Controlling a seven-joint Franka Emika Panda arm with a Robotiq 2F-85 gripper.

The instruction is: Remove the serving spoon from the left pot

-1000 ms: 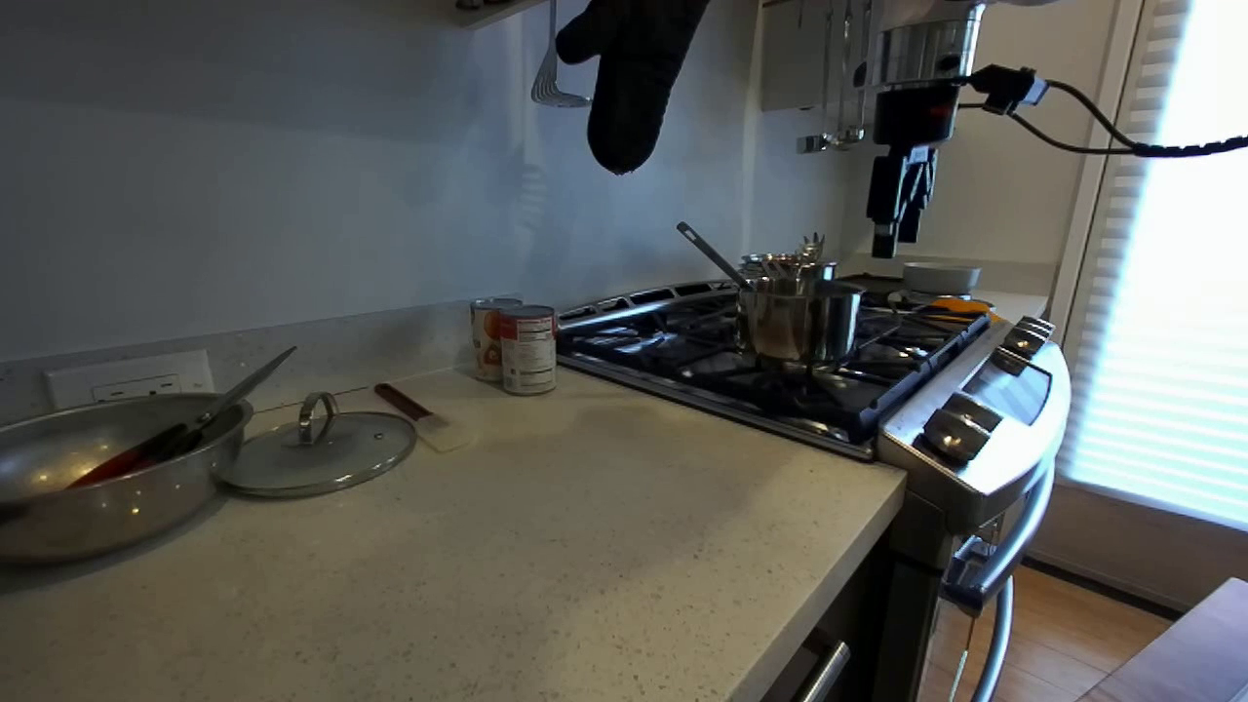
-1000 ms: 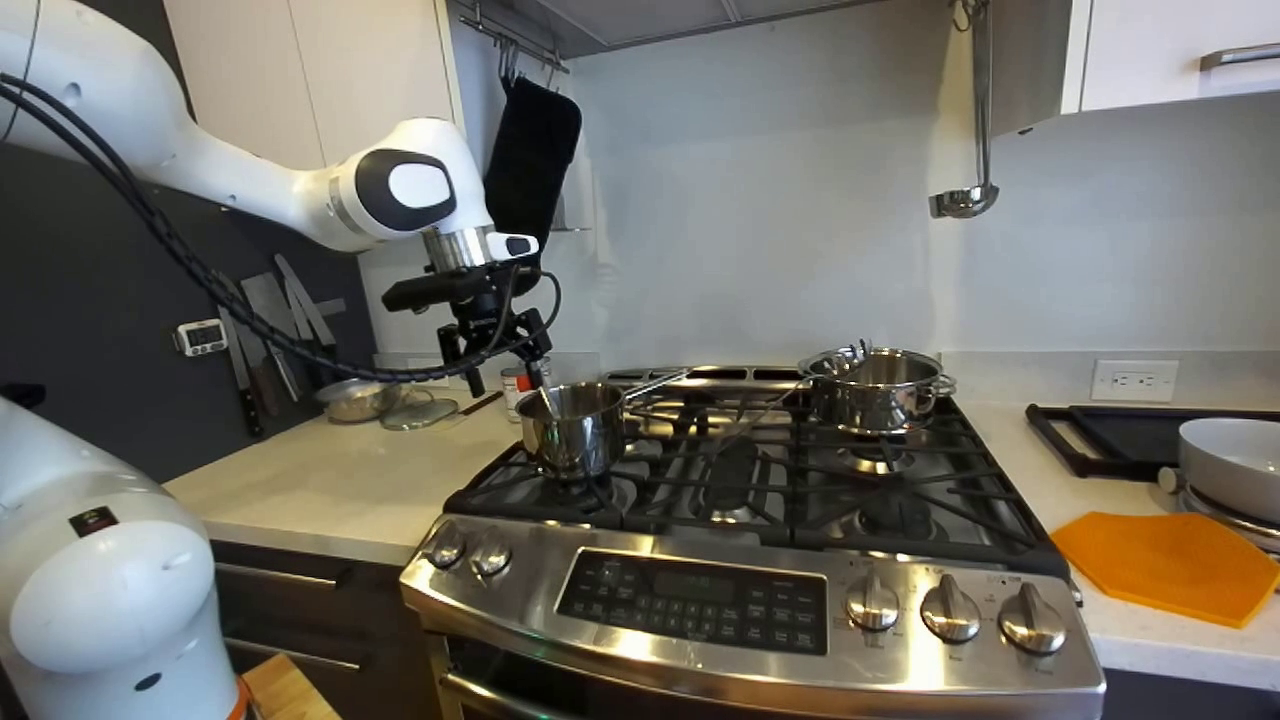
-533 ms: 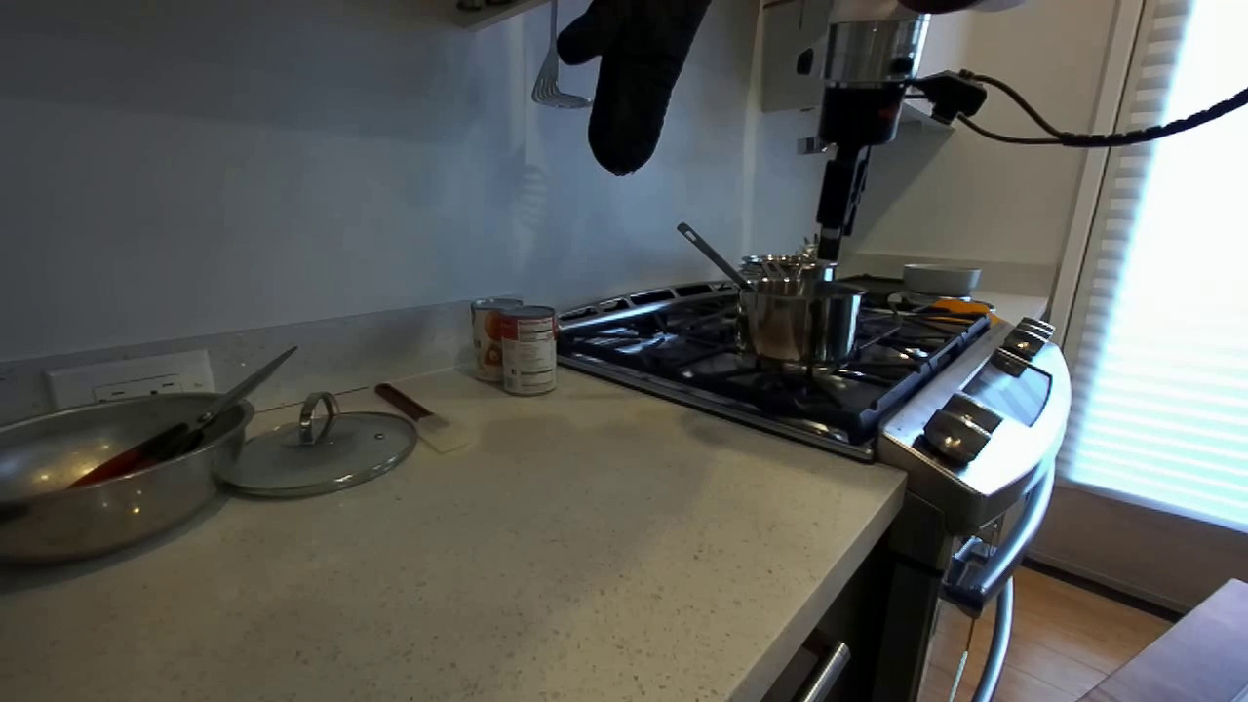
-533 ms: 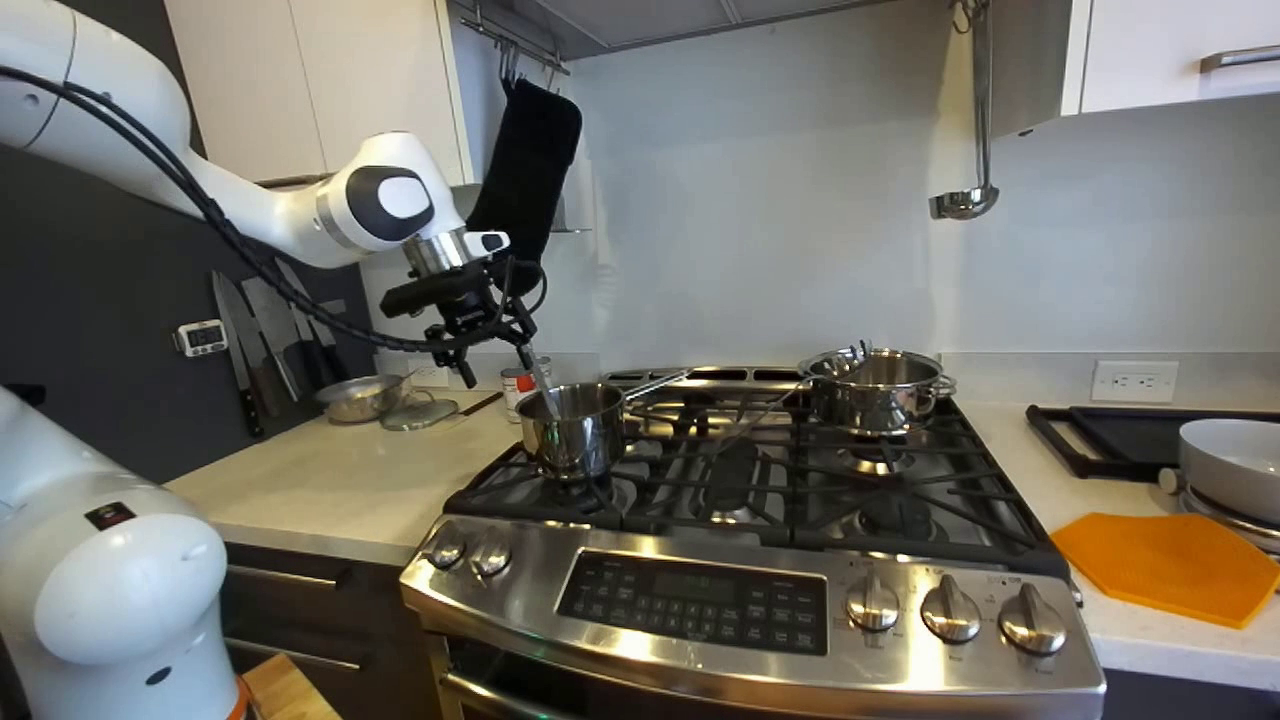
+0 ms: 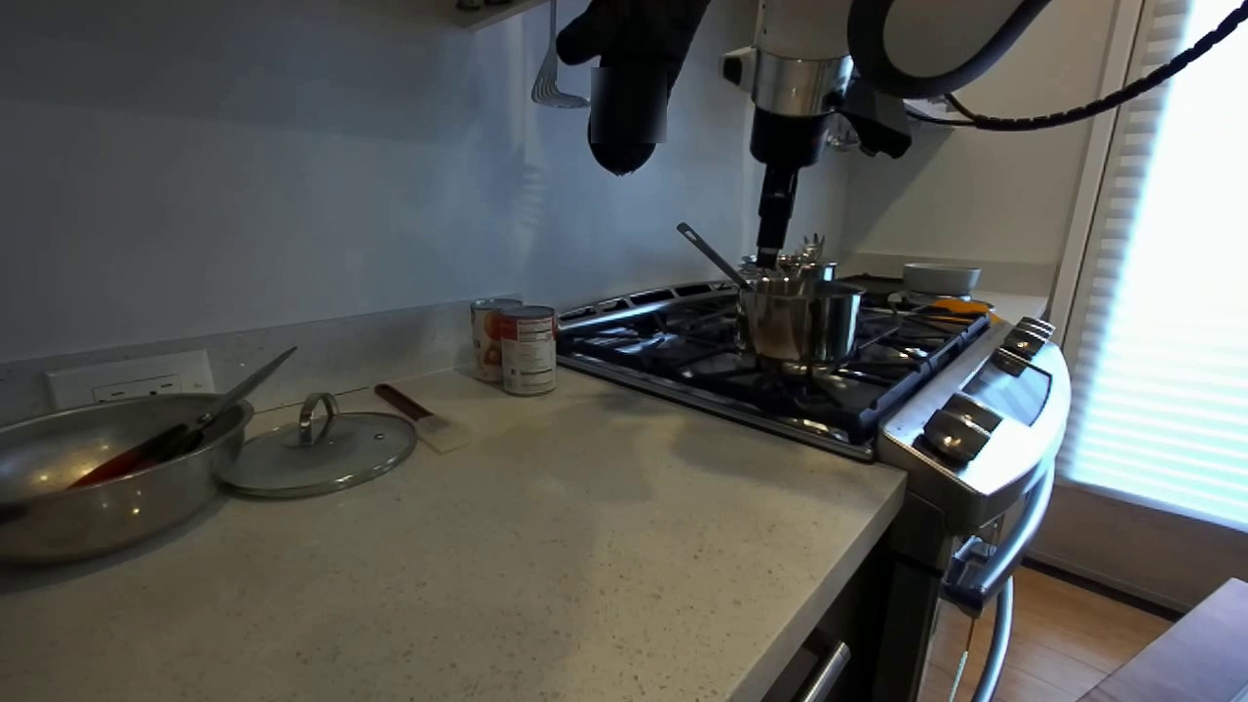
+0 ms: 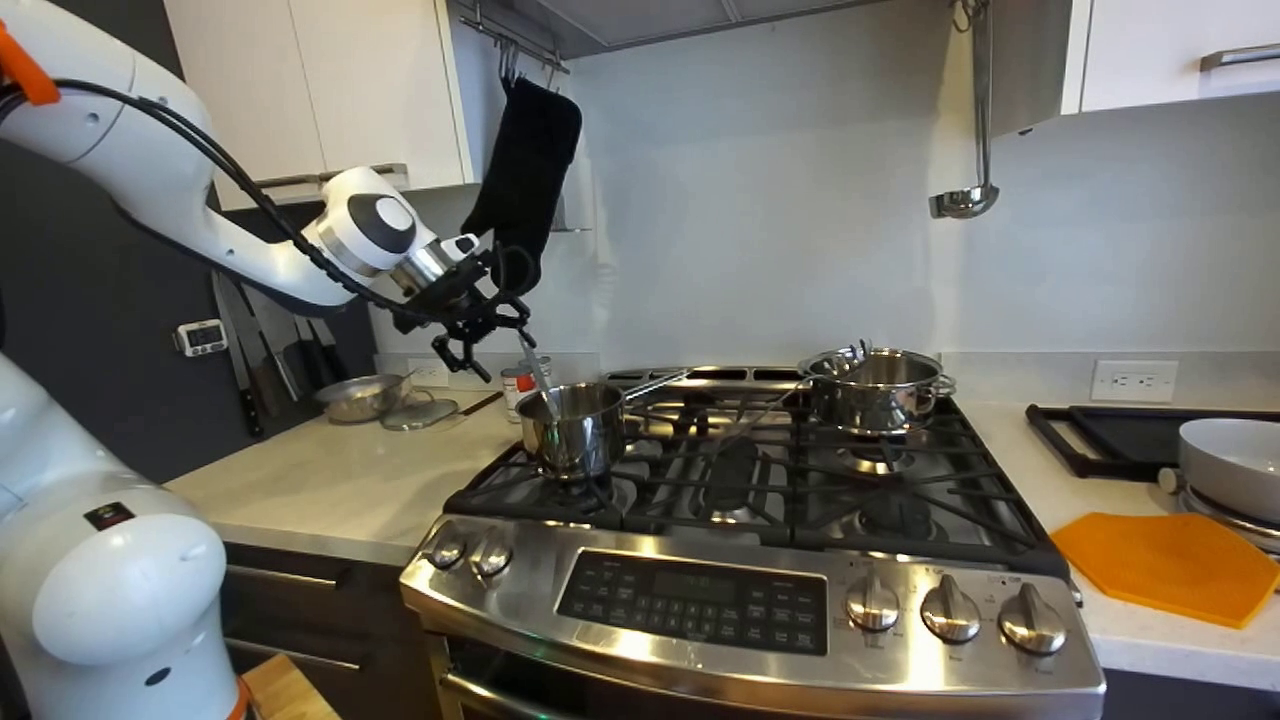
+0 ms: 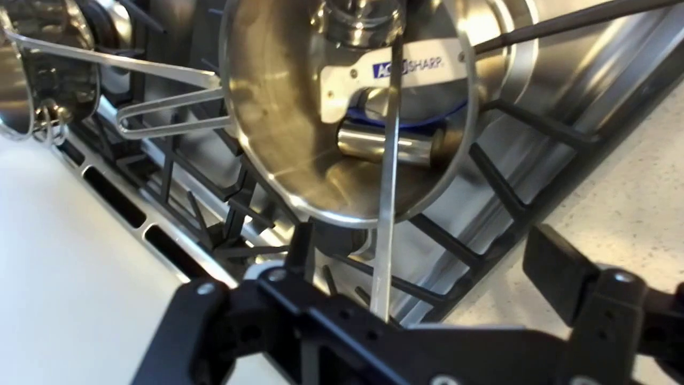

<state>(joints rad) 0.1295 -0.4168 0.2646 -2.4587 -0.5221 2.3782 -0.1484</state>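
Observation:
The steel pot [image 6: 575,440] stands on the left burner; it also shows in the wrist view [image 7: 288,107] and in an exterior view [image 5: 799,327]. The serving spoon [image 7: 389,182] leans out over its rim, handle up; it also shows in both exterior views [image 6: 538,372] [image 5: 717,258]. My gripper [image 7: 419,240] is open, its two fingers apart. In the wrist view the handle lies between them, nearer the left finger, its end hidden behind the gripper. In an exterior view the gripper [image 6: 507,358] is beside the handle's top; I cannot tell whether they touch.
A knife sharpener [image 7: 401,67] lies in the steel pot. A second pot [image 6: 880,408] with utensils stands at the back right. Two cans [image 5: 528,351], a glass lid [image 5: 322,458] and a wide pan [image 5: 127,497] are on the counter. An oven mitt [image 6: 530,150] hangs behind my wrist.
My gripper has moved toward the wall at about the same height, and the wrist has tilted. More of the spoon's handle shows in an exterior view. The spoon and the pot have not visibly moved.

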